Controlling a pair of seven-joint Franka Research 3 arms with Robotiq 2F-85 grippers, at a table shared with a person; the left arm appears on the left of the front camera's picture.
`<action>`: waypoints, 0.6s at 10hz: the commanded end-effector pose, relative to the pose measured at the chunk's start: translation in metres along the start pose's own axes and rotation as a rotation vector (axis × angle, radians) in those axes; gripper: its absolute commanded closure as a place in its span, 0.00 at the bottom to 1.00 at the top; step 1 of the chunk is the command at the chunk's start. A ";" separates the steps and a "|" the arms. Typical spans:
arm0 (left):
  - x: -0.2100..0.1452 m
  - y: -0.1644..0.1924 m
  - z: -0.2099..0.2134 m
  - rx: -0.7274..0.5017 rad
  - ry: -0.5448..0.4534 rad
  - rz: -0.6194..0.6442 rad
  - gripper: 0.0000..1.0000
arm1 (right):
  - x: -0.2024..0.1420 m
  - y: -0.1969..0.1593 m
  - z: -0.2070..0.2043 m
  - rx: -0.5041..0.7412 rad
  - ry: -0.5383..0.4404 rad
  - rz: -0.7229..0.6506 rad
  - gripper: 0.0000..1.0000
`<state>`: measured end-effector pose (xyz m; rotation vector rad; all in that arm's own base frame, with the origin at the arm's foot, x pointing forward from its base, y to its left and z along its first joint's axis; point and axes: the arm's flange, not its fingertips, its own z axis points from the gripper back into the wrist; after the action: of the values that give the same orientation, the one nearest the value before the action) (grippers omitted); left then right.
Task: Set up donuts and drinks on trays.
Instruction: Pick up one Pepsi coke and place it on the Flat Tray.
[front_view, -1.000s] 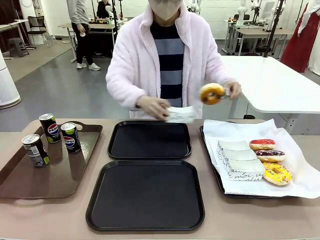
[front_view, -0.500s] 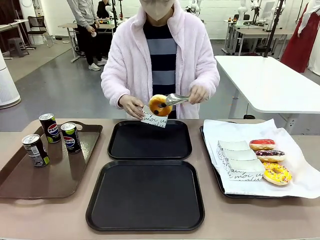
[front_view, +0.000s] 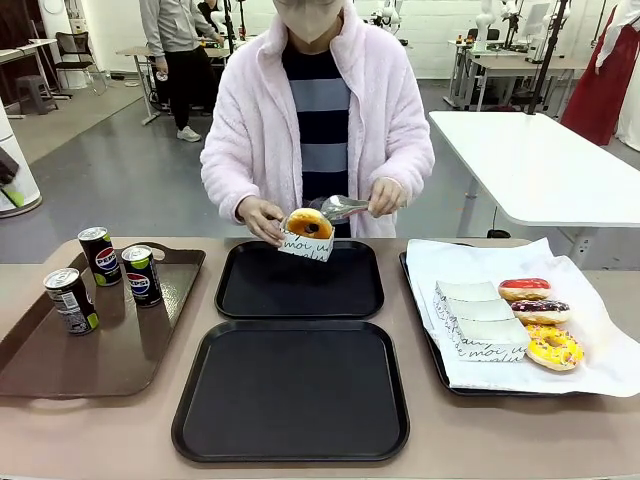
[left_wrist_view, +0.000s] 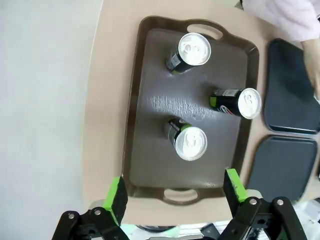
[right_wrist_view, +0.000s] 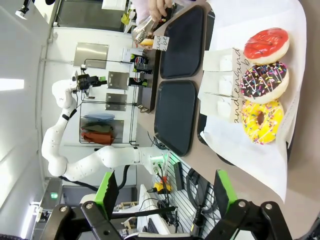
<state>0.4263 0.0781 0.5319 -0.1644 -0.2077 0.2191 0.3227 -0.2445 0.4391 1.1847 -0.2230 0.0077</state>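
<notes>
Two matte black trays with raised rims sit mid-table, the far tray behind the near tray. Over the far tray's back rim, the person's hand holds a white box with script. An orange donut sits in it, with the tongs touching. A red donut, a chocolate donut and a yellow donut lie on the white paper at the right. Three cans stand on the brown tray. The left gripper hangs over the brown tray with its fingers wide apart. The right gripper is off to the side of the paper with its fingers apart.

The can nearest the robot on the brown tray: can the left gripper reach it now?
Probably yes. The left gripper hangs open above the brown tray, and nothing covers that can.
</notes>
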 end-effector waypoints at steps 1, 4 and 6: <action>0.003 -0.012 -0.030 0.053 -0.003 -0.048 0.00 | -0.001 -0.001 -0.001 -0.006 0.001 0.000 0.00; -0.001 -0.027 -0.075 0.110 0.015 -0.165 0.00 | -0.001 -0.001 -0.001 -0.006 0.001 0.000 0.00; 0.001 -0.040 -0.099 0.102 0.098 -0.175 0.00 | -0.001 -0.001 -0.001 -0.006 0.001 0.000 0.00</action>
<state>0.4509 0.0302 0.4470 -0.0657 -0.1426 0.0640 0.3225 -0.2448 0.4391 1.1844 -0.2233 0.0068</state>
